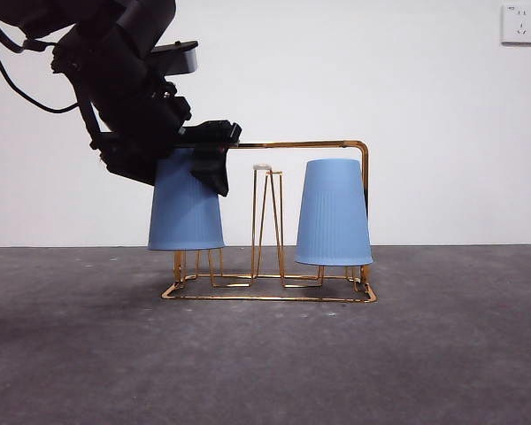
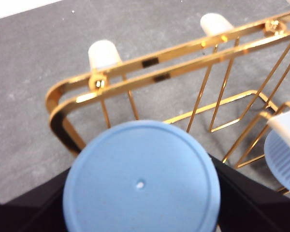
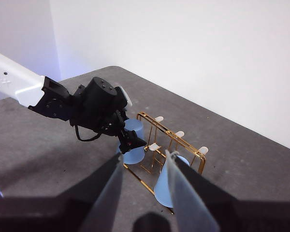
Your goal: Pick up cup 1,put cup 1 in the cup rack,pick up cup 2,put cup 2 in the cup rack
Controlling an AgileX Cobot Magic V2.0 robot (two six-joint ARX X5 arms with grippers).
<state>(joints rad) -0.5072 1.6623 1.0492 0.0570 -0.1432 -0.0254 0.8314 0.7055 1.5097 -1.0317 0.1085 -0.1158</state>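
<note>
Two blue ribbed cups are upside down at the gold wire cup rack (image 1: 301, 143). One cup (image 1: 334, 212) sits over the rack's right end, free of any gripper. The other cup (image 1: 186, 208) is at the left end, slightly higher, and my left gripper (image 1: 203, 168) is shut on its upper part. In the left wrist view that cup's round base (image 2: 141, 183) fills the space between the dark jaws, with the rack's handle (image 2: 183, 48) just beyond. My right gripper (image 3: 145, 155) is raised well back from the rack (image 3: 176, 140), open and holding nothing.
The rack's upright loop with pale tips (image 1: 267, 177) stands between the two cups. The dark grey table (image 1: 265, 354) runs to a white wall with a socket (image 1: 519, 24) at the top right. The left arm's bulk fills the upper left of the front view.
</note>
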